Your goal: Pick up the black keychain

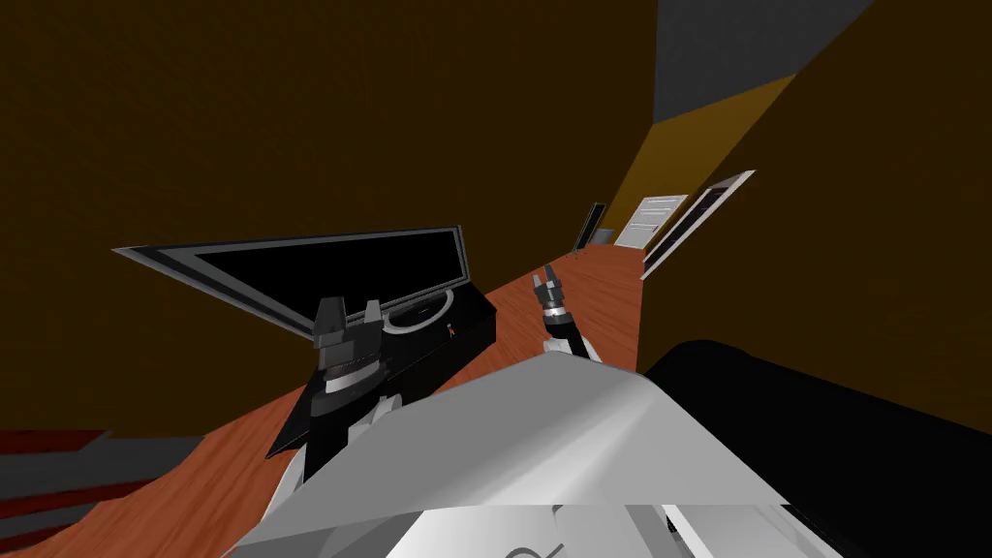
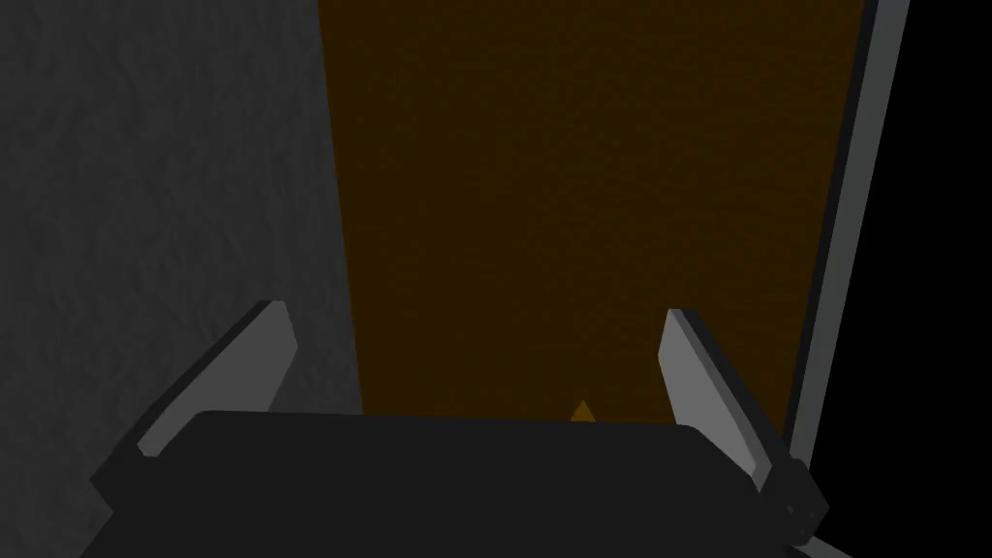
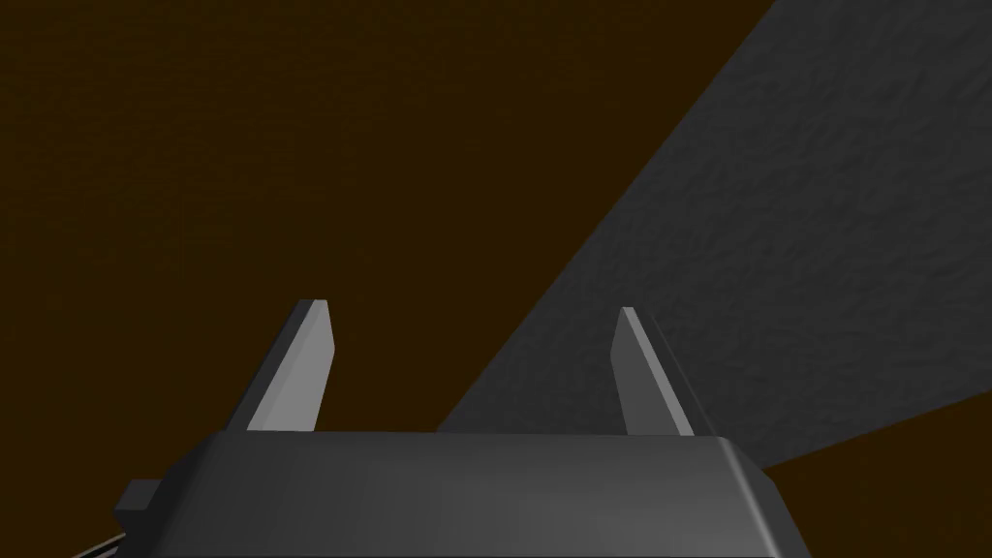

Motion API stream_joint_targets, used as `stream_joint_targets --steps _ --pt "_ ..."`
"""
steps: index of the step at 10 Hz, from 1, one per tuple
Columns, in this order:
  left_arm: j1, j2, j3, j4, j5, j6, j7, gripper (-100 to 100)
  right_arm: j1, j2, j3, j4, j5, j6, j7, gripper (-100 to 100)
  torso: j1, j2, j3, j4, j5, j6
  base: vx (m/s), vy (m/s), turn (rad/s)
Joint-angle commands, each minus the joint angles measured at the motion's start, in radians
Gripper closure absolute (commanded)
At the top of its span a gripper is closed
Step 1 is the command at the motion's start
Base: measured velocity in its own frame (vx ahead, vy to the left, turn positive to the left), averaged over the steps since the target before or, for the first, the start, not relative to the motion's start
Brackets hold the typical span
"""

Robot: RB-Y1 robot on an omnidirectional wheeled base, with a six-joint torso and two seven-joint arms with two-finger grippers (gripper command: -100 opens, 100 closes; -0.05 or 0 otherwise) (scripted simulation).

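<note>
A tiny object with red and green specks lies on the top of a low black cabinet, near its right end; I cannot make out its shape. My left gripper is raised over the cabinet's nearer part, to the left of that object and apart from it. In the left wrist view the left gripper is open and holds nothing. My right gripper hangs over the wooden floor to the right of the cabinet, and the right gripper is open and holds nothing.
A wide flat screen with a grey frame stands on the cabinet behind a grey ring. Dark brown walls close in on both sides. A wooden floor runs to white doors. A black shape lies at the right.
</note>
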Motion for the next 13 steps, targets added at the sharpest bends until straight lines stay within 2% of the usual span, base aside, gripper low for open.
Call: stream_joint_targets --steps 1,5,9,10,12,13 --pt "-0.003 0.023 0.007 0.024 0.009 0.035 -0.024 -100 0.000 0.000 0.000 0.000 0.000 0.000 0.000 0 0.000 0.000 0.000 0.000 0.000 0.000 0.012 -0.002 -0.210" --pt "-0.009 0.056 0.026 0.081 0.029 0.120 -0.080 -100 0.000 0.000 0.000 0.000 0.000 0.000 0.000 0 0.001 -0.002 -0.001 0.000 0.000 0.000 0.021 0.008 -0.177" --pt "-0.018 0.085 0.052 0.168 0.059 0.239 -0.163 -100 0.000 0.000 0.000 0.000 0.000 0.000 0.000 0 0.001 -0.002 -0.001 0.000 0.000 0.000 0.026 0.010 -0.238" --pt "-0.018 0.085 0.052 0.168 0.059 0.244 -0.163 -100 0.000 0.000 0.000 0.000 0.000 0.000 0.000 0 0.001 -0.002 -0.001 -0.001 0.000 0.000 0.020 0.013 -0.068" --pt "-0.025 0.099 0.067 0.221 0.076 0.311 -0.211 -100 0.000 0.000 0.000 0.000 0.000 0.000 0.000 0 0.001 -0.002 -0.001 0.000 0.000 0.000 0.022 0.011 -0.217" --pt "-0.025 0.099 0.067 0.221 0.076 0.317 -0.211 -100 0.000 0.000 0.000 0.000 0.000 0.000 0.000 0 0.001 -0.002 -0.001 0.000 0.000 0.000 0.018 0.013 -0.119"
